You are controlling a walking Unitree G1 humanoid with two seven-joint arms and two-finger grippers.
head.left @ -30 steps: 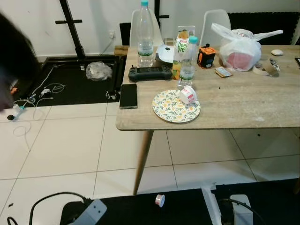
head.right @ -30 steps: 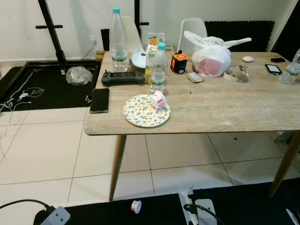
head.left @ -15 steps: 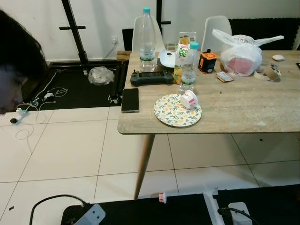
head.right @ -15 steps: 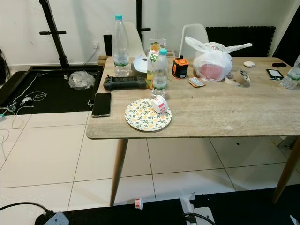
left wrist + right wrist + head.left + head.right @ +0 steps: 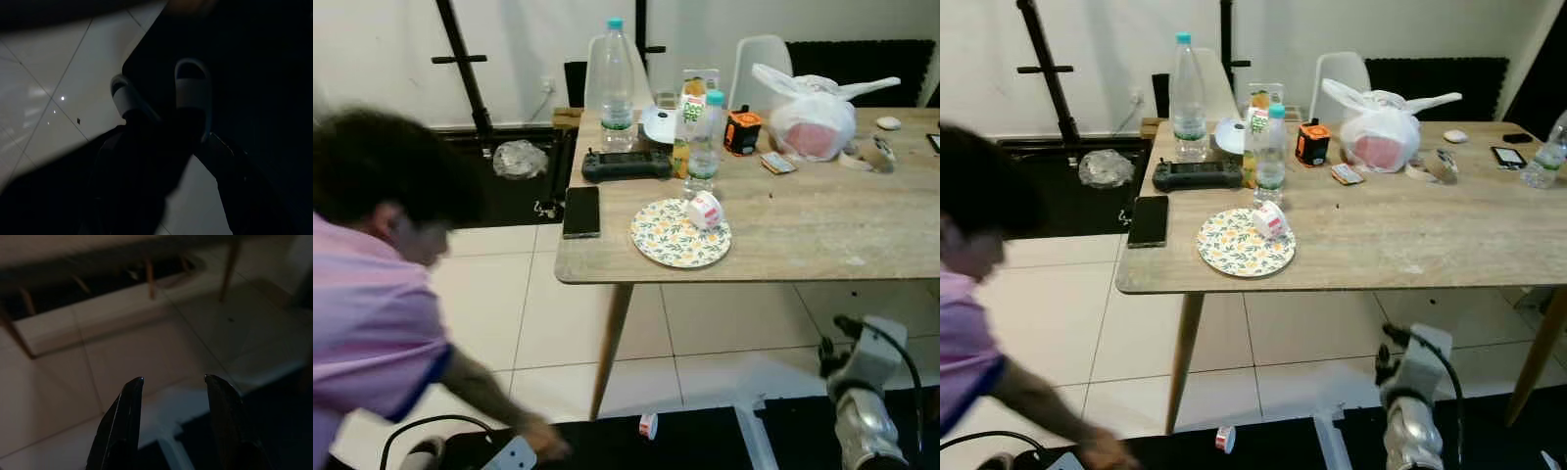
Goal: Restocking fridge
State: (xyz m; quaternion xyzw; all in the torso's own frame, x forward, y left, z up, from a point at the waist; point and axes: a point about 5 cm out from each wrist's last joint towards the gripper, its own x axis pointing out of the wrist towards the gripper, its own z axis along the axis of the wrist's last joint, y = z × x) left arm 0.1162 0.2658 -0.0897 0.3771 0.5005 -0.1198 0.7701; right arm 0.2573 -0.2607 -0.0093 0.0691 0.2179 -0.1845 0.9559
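Note:
On the wooden table (image 5: 822,235) stand a tall water bottle (image 5: 616,73), a smaller water bottle (image 5: 704,137) and a juice carton (image 5: 690,98). A small yogurt cup (image 5: 706,210) lies on its side on a flowered plate (image 5: 666,240). My right arm (image 5: 858,401) is raised at the lower right, in front of the table and below its top. In the right wrist view my right gripper (image 5: 172,379) is open over the floor tiles with nothing between its fingers. The left wrist view is very dark; two white slippers (image 5: 191,88) show on a black mat.
A person in a pink shirt (image 5: 372,323) bends low at the left, one hand (image 5: 543,443) down by the black floor mat. A phone (image 5: 581,211), a black controller (image 5: 626,164), an orange tape measure (image 5: 741,132) and a white bag (image 5: 818,113) lie on the table. A small cup (image 5: 648,425) lies on the floor.
A person has leaned into view from the left and reached down to the floor. My right arm has risen into view at the lower right. The table's items have not moved.

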